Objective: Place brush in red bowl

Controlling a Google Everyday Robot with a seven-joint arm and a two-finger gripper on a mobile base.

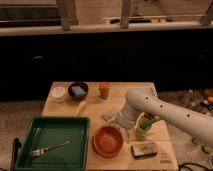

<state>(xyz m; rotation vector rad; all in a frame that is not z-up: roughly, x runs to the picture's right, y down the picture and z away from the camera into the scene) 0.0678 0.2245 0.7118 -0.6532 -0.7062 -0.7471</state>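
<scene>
Over the middle of the table [125, 91], my pincer [116, 120] is hanging low at the end of my white arm [165, 112], which is reaching in from the right and bending down at the elbow. I am not able to tell how wide the pincer is standing, nor whether it is gripping anything, since the arm is covering much of it.

Just in front of the pincer, toward the near edge, the red bowl [107, 141] is sitting upright, its lighter inside showing. Just beside that bowl on its right, a brownish oblong block is lying flat, and I am taking it for the brush [142, 149]; it is resting on the table, outside the bowl.

Right of the pincer, partly under my arm, a pale cup [141, 131] is standing with something green [150, 123] poking out of it. Left of the red bowl, a green tray [55, 120] is holding a fork [47, 149].

Farther back, a yellow thing [80, 108] is lying near the tray's far corner. Along the far edge, a small white bowl [58, 93], a dark bowl [78, 86] carrying a blue block [77, 91], and an orange-topped jar [103, 89] are standing in a row.
</scene>
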